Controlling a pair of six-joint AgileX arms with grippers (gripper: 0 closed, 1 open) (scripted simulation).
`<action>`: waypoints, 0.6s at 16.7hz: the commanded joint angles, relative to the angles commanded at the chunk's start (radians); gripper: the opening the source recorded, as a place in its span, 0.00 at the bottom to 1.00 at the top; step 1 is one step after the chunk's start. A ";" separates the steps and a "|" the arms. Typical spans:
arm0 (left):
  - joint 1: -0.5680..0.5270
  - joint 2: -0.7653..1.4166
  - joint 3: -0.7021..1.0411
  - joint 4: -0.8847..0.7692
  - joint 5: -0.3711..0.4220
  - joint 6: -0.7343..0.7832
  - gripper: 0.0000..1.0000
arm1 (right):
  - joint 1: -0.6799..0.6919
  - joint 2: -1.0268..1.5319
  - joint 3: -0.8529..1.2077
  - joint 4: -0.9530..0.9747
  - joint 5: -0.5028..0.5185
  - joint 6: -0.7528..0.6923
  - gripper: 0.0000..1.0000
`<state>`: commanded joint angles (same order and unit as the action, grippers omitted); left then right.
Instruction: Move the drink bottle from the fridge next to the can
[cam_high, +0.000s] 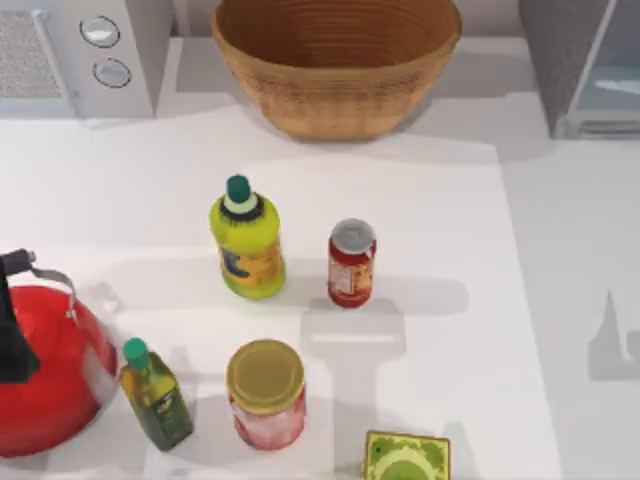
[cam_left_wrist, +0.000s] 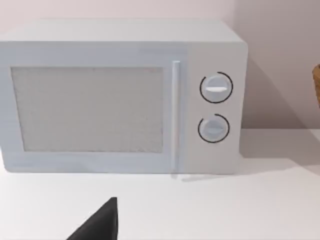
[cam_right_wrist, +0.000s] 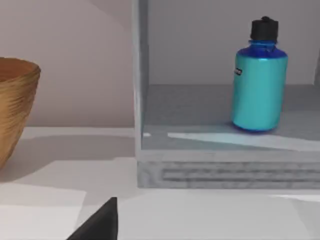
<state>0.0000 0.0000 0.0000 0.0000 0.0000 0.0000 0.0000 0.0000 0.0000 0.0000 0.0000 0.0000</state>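
One small red cylindrical can (cam_high: 351, 263) with silver top stands upright mid-table in our top view, just right of a yellow-green bottle (cam_high: 247, 240); the grey box-like fridge (cam_high: 583, 66) sits far right. Left wrist view: grey two-knob microwave (cam_left_wrist: 120, 97). Right wrist view: stout teal drink bottle (cam_right_wrist: 259, 78) upright inside the fridge (cam_right_wrist: 141, 90). We cannot tell either gripper's state.

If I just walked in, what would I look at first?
Probably the big red kettle at the table's left edge and the wide woven basket at the back. Then the teal drink bottle standing upright inside the open fridge, far from the little red can mid-table.
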 joint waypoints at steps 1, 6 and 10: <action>0.000 0.000 0.000 0.000 0.000 0.000 1.00 | 0.000 0.000 0.000 0.000 0.000 0.000 1.00; 0.000 0.000 0.000 0.000 0.000 0.000 1.00 | -0.020 0.104 0.074 0.082 -0.009 0.000 1.00; 0.000 0.000 0.000 0.000 0.000 0.000 1.00 | -0.057 0.378 0.230 0.256 -0.039 0.002 1.00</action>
<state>0.0000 0.0000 0.0000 0.0000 0.0000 0.0000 -0.0567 0.3776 0.2301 0.2562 -0.0387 0.0017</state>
